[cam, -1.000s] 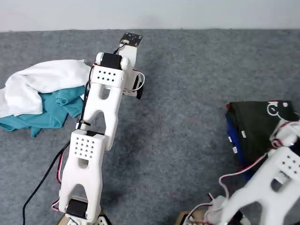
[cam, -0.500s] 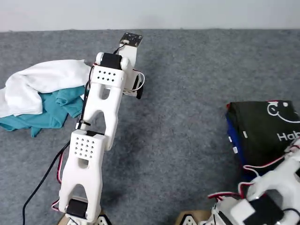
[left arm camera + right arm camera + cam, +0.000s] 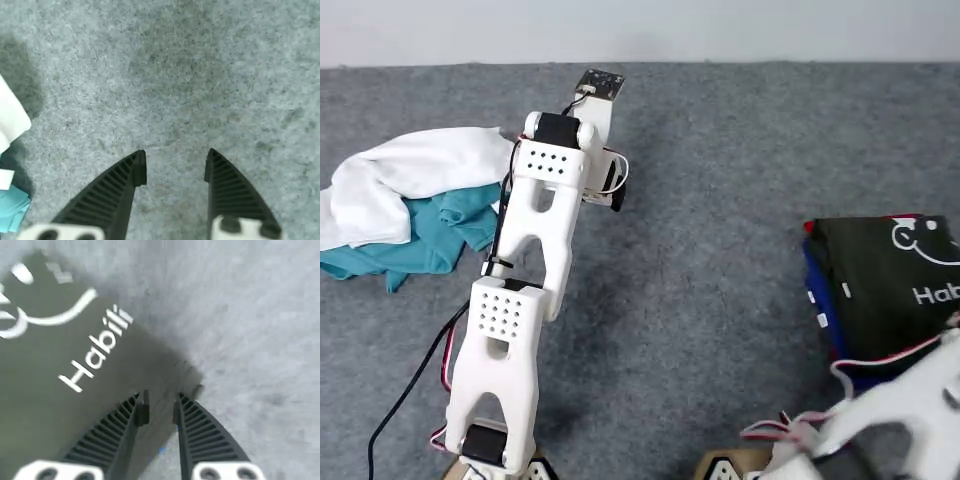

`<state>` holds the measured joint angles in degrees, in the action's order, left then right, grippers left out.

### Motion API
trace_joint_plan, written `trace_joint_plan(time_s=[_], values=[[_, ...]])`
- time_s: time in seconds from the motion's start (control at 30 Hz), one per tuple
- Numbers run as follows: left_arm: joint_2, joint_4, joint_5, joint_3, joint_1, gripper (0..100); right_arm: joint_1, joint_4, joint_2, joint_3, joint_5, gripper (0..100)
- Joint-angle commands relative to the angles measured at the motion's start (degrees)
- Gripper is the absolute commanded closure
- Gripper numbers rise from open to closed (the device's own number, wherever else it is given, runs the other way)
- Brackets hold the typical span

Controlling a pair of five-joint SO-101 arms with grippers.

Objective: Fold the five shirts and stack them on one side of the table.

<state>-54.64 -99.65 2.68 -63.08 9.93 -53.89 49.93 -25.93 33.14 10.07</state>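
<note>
A folded black shirt (image 3: 885, 290) with white lettering is stacked on a blue shirt (image 3: 817, 300) at the grey carpeted surface's (image 3: 720, 200) right edge. The right jaws are held slightly parted over it — seemingly empty; the left jaws are spread open near a crumpled white shirt (image 3: 410, 175) and a teal shirt (image 3: 430, 235).

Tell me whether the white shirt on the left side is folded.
Not folded. The white shirt lies bunched in loose rolls over the crumpled teal shirt, unlike the flat black shirt opposite.
</note>
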Motion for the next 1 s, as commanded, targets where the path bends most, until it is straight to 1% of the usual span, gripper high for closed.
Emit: trace_joint_plan(time_s=[0.0,0.13,0.2,0.33,0.53,0.77,0.97], values=[[4.0,-1.1,-0.3,0.7,0.5,80,0.0,7.1,-16.8,-4.9,0.7,90.1],[4.0,-1.0,-0.4,5.5,0.4,80,4.5,10.2,-29.8,-0.3,1.0,90.1],[4.0,-0.5,-0.4,8.0,-0.1,80,7.6,10.4,-31.6,5.6,1.1,90.1],[4.0,0.1,-0.4,12.0,-2.5,80,13.0,7.3,-29.3,18.1,1.3,90.2],[4.0,0.1,-0.2,15.5,-3.9,80,20.4,-5.0,-21.4,27.3,1.3,90.2],[4.0,0.1,-0.2,23.2,-3.6,80,20.9,-6.6,-11.6,27.6,1.4,90.2],[4.0,-0.3,-0.1,30.2,-4.0,80,21.1,-6.5,-9.3,28.0,1.4,90.2]])
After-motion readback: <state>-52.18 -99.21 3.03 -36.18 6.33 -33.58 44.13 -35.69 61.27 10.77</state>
